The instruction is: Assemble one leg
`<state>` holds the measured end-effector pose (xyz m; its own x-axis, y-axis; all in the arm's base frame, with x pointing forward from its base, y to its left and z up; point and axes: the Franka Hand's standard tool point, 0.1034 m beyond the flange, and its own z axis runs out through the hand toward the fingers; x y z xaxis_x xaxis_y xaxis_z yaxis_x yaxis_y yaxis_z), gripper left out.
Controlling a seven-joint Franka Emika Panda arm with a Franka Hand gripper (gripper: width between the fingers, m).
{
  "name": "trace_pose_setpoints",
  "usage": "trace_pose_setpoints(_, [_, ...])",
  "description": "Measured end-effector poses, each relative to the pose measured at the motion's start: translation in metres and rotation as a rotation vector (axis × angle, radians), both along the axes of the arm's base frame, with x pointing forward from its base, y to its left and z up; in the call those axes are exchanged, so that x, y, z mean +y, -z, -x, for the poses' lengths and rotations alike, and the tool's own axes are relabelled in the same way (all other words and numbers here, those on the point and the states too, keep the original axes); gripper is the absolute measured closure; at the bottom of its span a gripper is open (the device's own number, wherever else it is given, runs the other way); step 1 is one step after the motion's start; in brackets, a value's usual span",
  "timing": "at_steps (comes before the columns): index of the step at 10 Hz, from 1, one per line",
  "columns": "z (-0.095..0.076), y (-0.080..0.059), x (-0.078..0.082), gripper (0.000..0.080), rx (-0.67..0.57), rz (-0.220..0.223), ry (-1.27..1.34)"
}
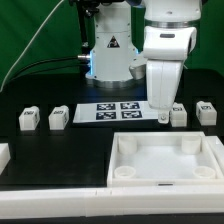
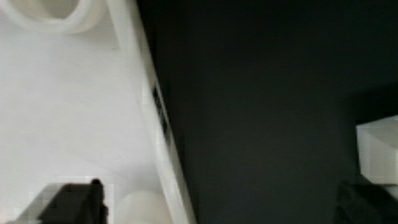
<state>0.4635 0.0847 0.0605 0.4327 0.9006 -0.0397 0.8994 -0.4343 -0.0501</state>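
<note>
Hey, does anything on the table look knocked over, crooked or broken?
Nothing stands out. The legs sit in a row on either side of the marker board, and the white panel lies flat and looks intact.

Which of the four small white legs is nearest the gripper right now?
The leg just to the exterior view's right of the gripper; its neighbour sits farther right, and the other two lie past the marker board.
</note>
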Motion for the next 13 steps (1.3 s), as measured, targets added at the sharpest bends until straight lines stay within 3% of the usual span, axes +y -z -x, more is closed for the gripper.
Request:
trace_pose_setpoints(3, [0.009, 0.006, -0.007, 0.0151, -0.01, 0.006, 0.352])
trace_pose_setpoints(5, [0.024, 0.012, 0.001, 0.0151, 0.001, 0.012, 0.705])
trace_pose_setpoints(7, [0.035, 0.014, 0.021, 0.0151, 0.023, 0.024, 0.977])
trace_pose_setpoints(10, [0.046, 0.015, 0.053, 0.0151, 0.033, 0.032, 1.041])
trace_pose_setpoints(13, [0.052, 0.011, 0.095, 0.0151, 0.031, 0.026, 1.07])
